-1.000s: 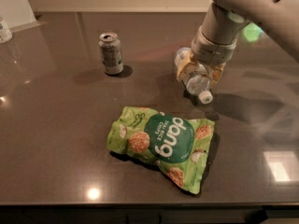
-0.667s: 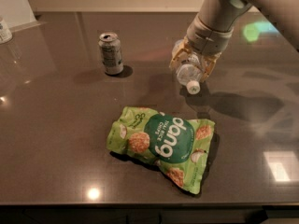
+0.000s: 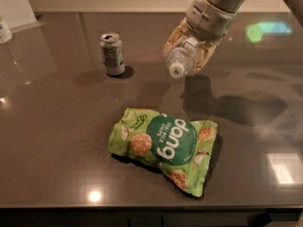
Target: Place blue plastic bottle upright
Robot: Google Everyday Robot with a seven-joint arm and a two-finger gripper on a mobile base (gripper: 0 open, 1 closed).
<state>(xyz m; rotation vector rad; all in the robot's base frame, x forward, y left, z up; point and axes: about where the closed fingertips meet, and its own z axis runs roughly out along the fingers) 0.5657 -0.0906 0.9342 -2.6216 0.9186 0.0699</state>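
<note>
The blue plastic bottle (image 3: 179, 61) is a small clear bottle with a white cap. It is held off the dark table, tilted, with its cap pointing toward the camera and down. My gripper (image 3: 187, 48) comes in from the upper right and is shut on the bottle's body, one finger on each side. Most of the bottle's body and label is hidden behind the fingers and the cap end.
A silver drink can (image 3: 112, 54) stands upright to the left of the gripper. A green snack bag (image 3: 165, 143) lies flat in front of it. The dark table (image 3: 57, 126) has its front edge low in view. A small container (image 3: 4, 30) sits at the far left.
My gripper has lifted the bottle up and to the left, off the table. The bottle's cap now points more toward the camera. The can and the bag have not moved.
</note>
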